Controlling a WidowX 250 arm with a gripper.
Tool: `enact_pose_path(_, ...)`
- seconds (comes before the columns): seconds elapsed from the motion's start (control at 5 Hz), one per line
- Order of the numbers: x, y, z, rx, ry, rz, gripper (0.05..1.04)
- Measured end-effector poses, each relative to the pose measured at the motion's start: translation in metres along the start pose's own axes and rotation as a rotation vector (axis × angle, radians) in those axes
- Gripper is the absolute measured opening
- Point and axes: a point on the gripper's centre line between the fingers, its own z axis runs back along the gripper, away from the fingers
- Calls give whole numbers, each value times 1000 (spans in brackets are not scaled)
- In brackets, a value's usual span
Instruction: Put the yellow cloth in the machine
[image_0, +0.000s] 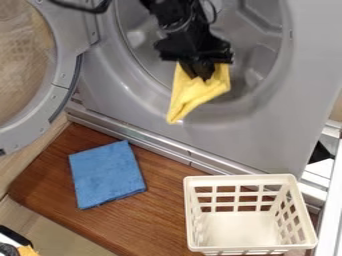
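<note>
My gripper (200, 75) hangs in front of the round opening of the grey machine (153, 127), pointing down. It is shut on the yellow cloth (194, 95), which droops below the fingers to the lower left, over the lower rim of the opening. The machine's round door (65, 75) stands swung out at the left. Behind the gripper, part of the drum (254, 50) is visible; the arm covers some of the opening.
A folded blue cloth (107, 174) lies on the brown wooden board (157, 215) at the lower left. A white plastic basket (244, 250) with latticed sides stands at the lower right. A metal ledge runs along the machine's lower edge.
</note>
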Motion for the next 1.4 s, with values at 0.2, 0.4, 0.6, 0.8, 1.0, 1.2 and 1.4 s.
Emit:
enact_pose_path(0.2, 21, 7, -16, 25, 28, 7, 72)
enact_pose_path(0.4, 39, 14, -32, 46, 44, 5, 73)
enact_pose_path(0.6, 45, 19, -52, 49, 81, 23, 98)
enact_pose_path(0.8, 47, 18, -62, 45, 99, 39, 270)
enact_pose_path(1.0, 47, 18, -64, 48, 126, 26, 550)
enact_pose_path(1.2, 47, 16, -64, 49, 129, 18, 854)
enact_pose_path(1.4, 46, 13, -65, 49, 131, 7, 1007)
